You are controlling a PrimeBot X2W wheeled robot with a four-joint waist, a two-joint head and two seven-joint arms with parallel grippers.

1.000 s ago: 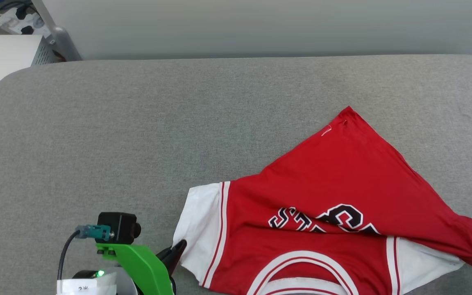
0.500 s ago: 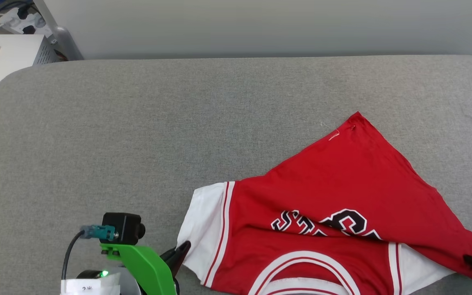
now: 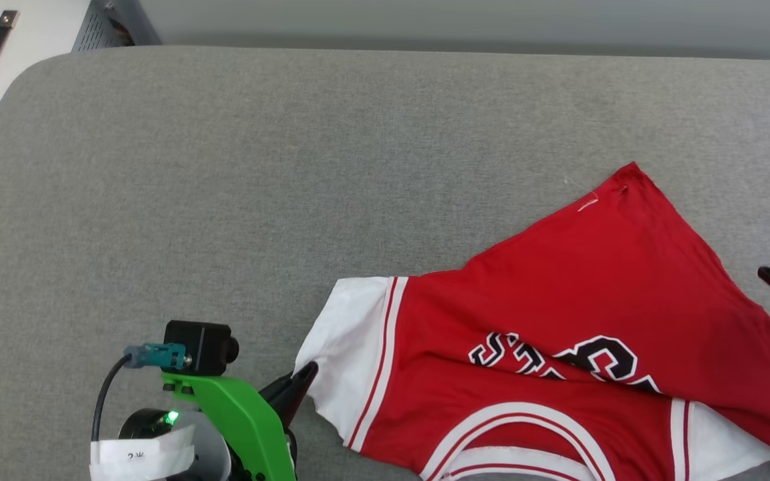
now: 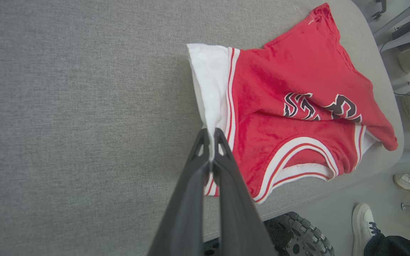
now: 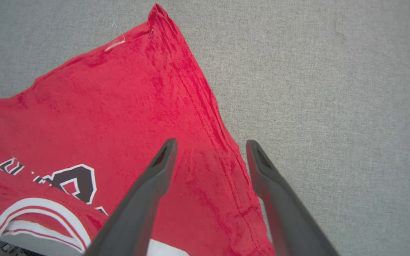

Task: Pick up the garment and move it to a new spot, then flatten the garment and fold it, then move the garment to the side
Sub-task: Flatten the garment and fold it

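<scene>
L gripper (image 4: 210,134) was clamped tight on the garment (image 3: 559,300): fingers pressed together w/ the edge of the white sleeve (image 4: 208,71) caught between the tips, no gap showing. That was the anchor, by my read. W/ one sleeve held, the other arm had something to pull against when spreading the cloth.

R gripper (image 5: 211,142) was spread wide, holding nothing. One finger was over red fabric, the other over the bare grey pad (image 3: 224,167), straddling the side seam (image 5: 208,106). Whether the tips touched cloth, couldn't tell. Looked like a lineup for a grab on that edge, prob. to draw it out to the R.

The garment lay on the pad's near-R part in the head view, neckline (image 3: 519,434) by the near edge, one hem corner (image 5: 157,10) pointing to the far side. It was not flat. The red body was folded diagonally over itself, and a crease cut across the black-and-white lettering (image 3: 559,354) so only part of it read. The second white sleeve (image 3: 719,434) peeked from under the red flap, bottom R.

So: flatten stage, fold not begun, as I judged it. Next move called for the R fingers closing on the seam edge, then a pull away from the L hold. Too deep a bite risked taking both layers and dragging the crease along. Thin jersey, prob. slid easy on that cover.
</scene>
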